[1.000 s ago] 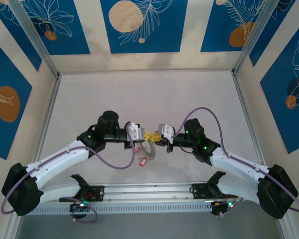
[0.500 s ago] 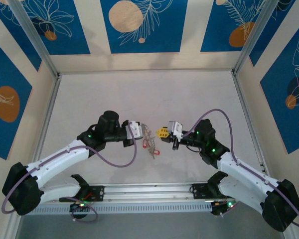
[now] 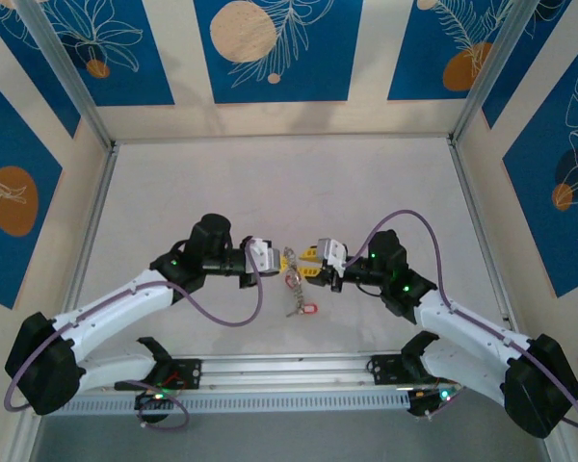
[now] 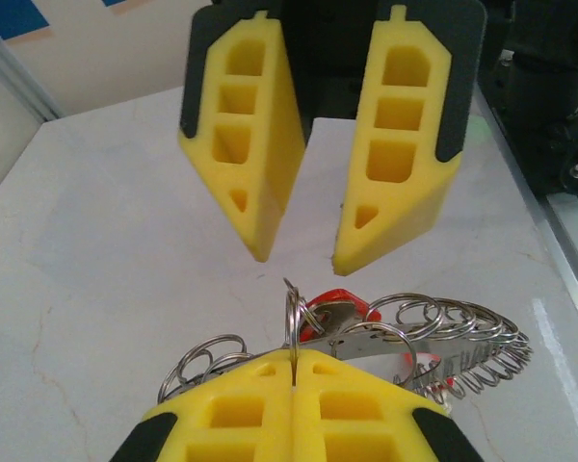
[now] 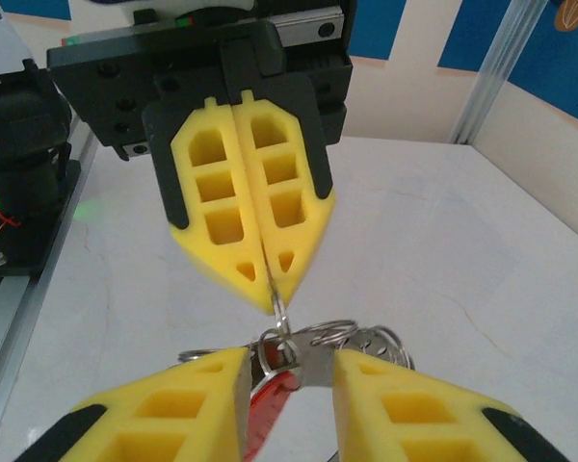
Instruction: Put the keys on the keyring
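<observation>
The left claw [image 4: 294,366] is clenching tight on a thin wire loop [image 4: 291,306] that is standing upright out of the bunch. Whether that loop belongs to the keyring or to a key I cannot tell. The right claw [image 4: 302,258] is facing it with its pads spread apart, gripping nothing and hovering just beside the bunch.

The keyring [image 4: 462,339], a silvery ring with a beaded, coiled edge, is lying just beside the left claw's tips and touching the keys [image 4: 339,295], whose red heads are peeking out among the metal. The bunch seems to be hanging above the pale surface [image 4: 106,241].

I am judging the whole lot to be light, stiff and slick, with wire thin enough to twist or slide between foam pads. A key is likely best taken broadside by its flat red head, not by the bare metal.
</observation>
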`<action>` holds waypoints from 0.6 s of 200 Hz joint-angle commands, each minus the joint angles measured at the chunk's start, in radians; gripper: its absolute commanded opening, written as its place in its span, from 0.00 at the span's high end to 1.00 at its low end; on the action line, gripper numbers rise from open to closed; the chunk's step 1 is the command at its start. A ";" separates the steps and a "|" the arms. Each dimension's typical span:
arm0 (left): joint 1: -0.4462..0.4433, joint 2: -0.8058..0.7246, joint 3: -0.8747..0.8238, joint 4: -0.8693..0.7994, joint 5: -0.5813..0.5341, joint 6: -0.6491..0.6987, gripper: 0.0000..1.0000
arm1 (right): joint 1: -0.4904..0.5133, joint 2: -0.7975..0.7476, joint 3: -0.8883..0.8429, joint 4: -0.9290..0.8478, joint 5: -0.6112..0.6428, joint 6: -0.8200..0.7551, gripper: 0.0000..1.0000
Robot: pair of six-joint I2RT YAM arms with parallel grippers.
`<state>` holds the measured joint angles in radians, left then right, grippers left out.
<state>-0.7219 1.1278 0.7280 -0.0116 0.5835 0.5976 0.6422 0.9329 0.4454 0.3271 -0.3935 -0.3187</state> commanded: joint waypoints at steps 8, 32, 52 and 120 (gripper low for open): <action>0.006 -0.002 0.024 0.013 0.064 0.028 1.00 | 0.012 0.020 0.042 -0.023 -0.016 -0.026 0.71; 0.006 -0.004 0.025 0.016 0.072 0.025 1.00 | 0.020 0.040 0.046 -0.018 -0.027 -0.025 0.74; 0.006 -0.007 0.021 0.027 0.077 0.022 1.00 | 0.028 0.057 0.053 -0.017 -0.030 -0.021 0.77; 0.006 -0.010 0.014 0.048 0.105 0.011 1.00 | 0.043 0.107 0.070 0.009 -0.054 -0.006 0.89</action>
<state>-0.7219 1.1290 0.7280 -0.0151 0.6243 0.6044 0.6735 1.0290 0.4770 0.3241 -0.4103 -0.3260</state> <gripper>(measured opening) 0.042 0.145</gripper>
